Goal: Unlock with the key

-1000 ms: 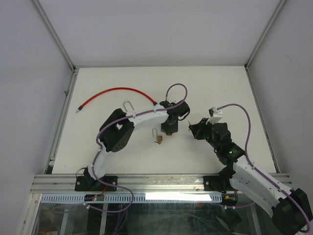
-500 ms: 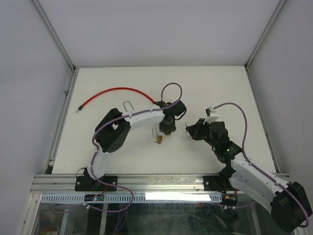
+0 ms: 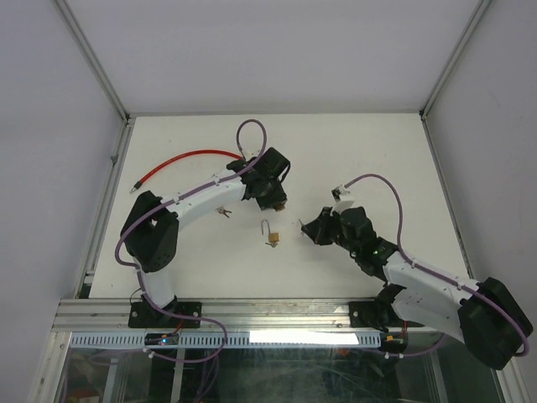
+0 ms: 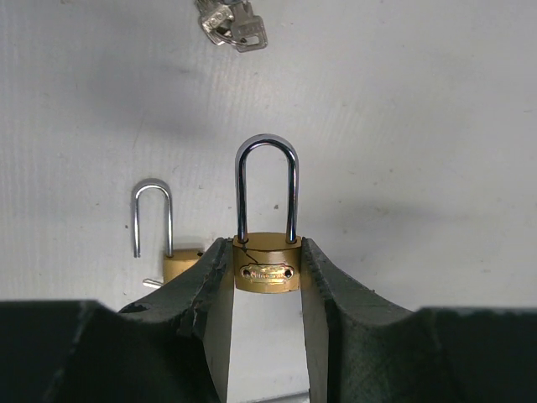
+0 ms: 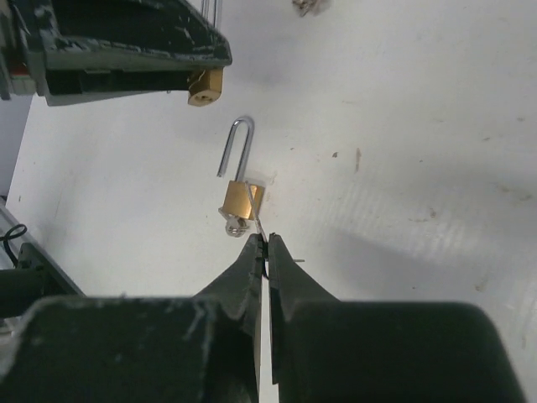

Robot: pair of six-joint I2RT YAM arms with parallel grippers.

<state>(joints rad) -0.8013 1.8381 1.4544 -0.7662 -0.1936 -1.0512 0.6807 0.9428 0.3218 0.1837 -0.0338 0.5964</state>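
Since a second ago the left gripper (image 3: 272, 198) has swung toward the far side, uncovering a bunch of keys (image 3: 222, 211). The right gripper (image 3: 307, 227) has crept left. From above, a loose padlock (image 3: 271, 237) lies on the table (image 3: 377, 151) between the two grippers, and a red cable (image 3: 189, 156) curves at the far left.

The left wrist camera shows that gripper grasping the held padlock (image 4: 267, 270) by its brass body, clear of the table. Its shackle is seated and points away.

The right wrist camera shows the right fingers clenched on a thin key (image 5: 262, 242). The key's tip hangs just to the right of the loose padlock, whose shackle looks sprung.

The step in hand seems to be bringing lock and key together. Next, the held padlock's keyhole must face the right gripper and the key must line up squarely with the slot. There is bare table to the right and far side, and the enclosure walls stand well apart. The loose padlock, the keys and the red cable are the only things to steer around.
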